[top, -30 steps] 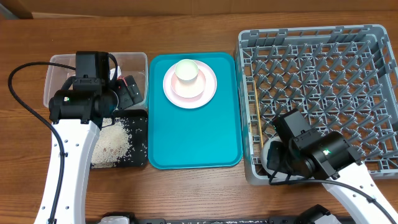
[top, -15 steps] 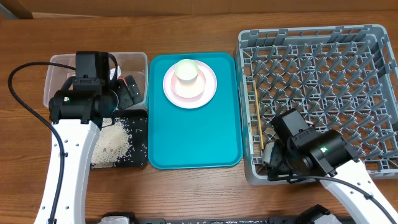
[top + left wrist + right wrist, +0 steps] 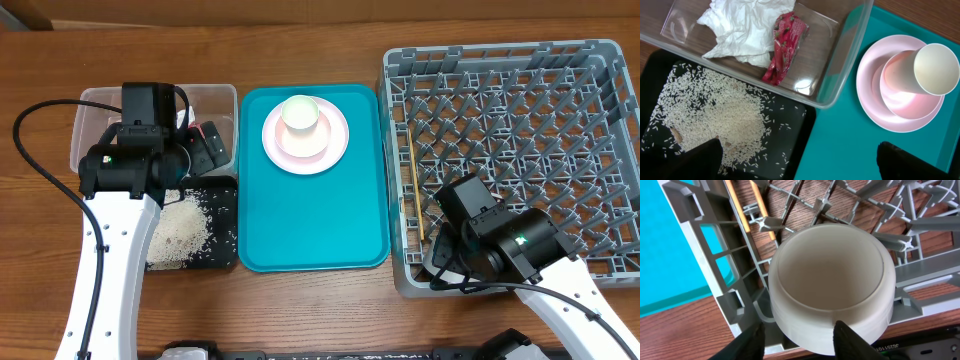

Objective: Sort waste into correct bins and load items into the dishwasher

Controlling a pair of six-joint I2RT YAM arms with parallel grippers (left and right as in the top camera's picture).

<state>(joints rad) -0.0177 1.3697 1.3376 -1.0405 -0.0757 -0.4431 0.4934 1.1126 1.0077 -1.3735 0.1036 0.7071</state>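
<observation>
Fingers point(image 3: 751, 341) parted low over bowl point(image 3: 830, 275)

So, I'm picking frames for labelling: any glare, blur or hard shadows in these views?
Left wrist: a bright glare patch on the floor of the clear tub near the red wrapper; the left gripper's fingers are dark, soft-edged blurs at the bottom. Right wrist: the white bowl is sharp and evenly lit; the right gripper's fingers are out of focus. Overhead: even light, only soft shadows.

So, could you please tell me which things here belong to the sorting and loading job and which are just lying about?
Job: napkin, red wrapper, rice, clear tub, black tray, pink plate, cup, bowl, chopsticks, dish rack.
Lying about: teal tray.
</observation>
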